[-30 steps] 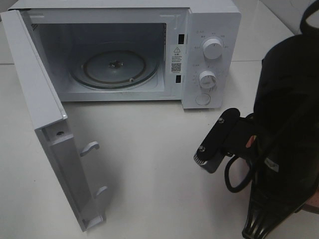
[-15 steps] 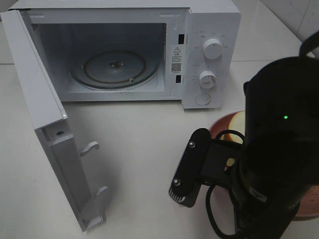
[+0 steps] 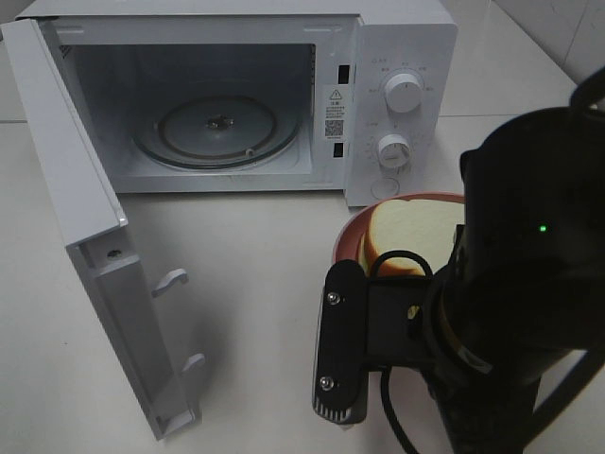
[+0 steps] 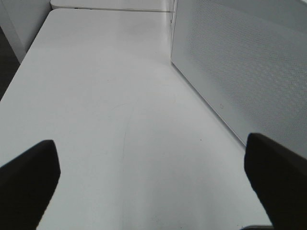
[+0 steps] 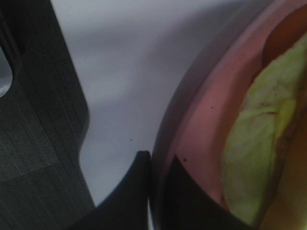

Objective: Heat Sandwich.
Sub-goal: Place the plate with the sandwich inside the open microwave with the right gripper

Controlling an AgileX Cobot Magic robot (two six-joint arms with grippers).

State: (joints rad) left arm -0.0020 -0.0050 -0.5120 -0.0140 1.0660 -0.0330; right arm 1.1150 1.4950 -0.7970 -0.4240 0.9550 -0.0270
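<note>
The white table (image 3: 265, 284) bears an open-doored white microwave (image 3: 397, 47), pink plate (image 3: 350, 241) near it.

Black arm (image 3: 529, 312), green light (image 3: 543, 227), silver screws (image 3: 332, 297), looping cable (image 3: 397, 257), black right hand (image 5: 154, 165).

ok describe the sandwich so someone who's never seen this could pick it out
Find the white microwave with its door open; in front of its two dials is a round pink plate. The sandwich lies on it: square pale bread with tan crust and greenish filling, the only food in sight.

White tabletop (image 3: 265, 312) — matte, evenly lit, pale tiles (image 3: 572, 24) beyond its edge
</note>
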